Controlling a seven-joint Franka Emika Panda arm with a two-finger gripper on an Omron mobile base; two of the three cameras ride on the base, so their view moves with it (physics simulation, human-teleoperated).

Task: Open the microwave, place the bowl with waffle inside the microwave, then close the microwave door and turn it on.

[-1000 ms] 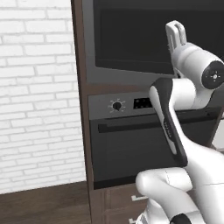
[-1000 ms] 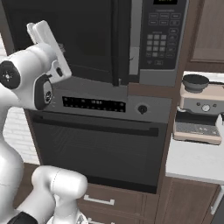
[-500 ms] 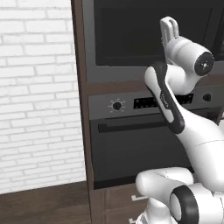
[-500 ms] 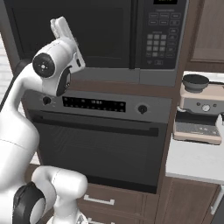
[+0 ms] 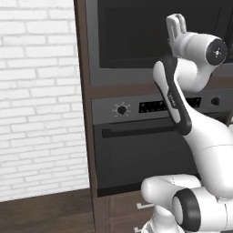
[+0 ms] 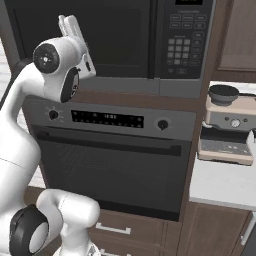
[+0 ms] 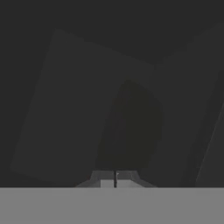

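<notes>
Standing in a tall column of brown wood cabinetry (image 5: 83, 91), the microwave (image 6: 165, 50) is set above a built-in oven (image 6: 115, 165), with its wide dark glass microwave door (image 5: 154, 36) seen shut and flush with the grey frame. A keypad panel (image 6: 181, 45) is found at the right of the microwave, and a vertical dark bar handle (image 6: 153, 40) is seen just left of that panel. The oven below is fitted with round knobs (image 5: 121, 109), a dark display strip (image 6: 107, 119) and a horizontal bar handle (image 6: 110, 143). A white brick wall (image 5: 38, 100) is seen to the left of the cabinetry, and dark wood flooring (image 5: 45, 213) lies beneath it. To the right, a pale counter (image 6: 225, 185) is occupied by an espresso machine (image 6: 227, 125). The white arm is raised and bent, with the hand pointed forward in front of the left part of the door glass. The gripper (image 7: 115, 176) is held with its fingertips pressed together, nothing between them, facing the dark glass closely.
</notes>
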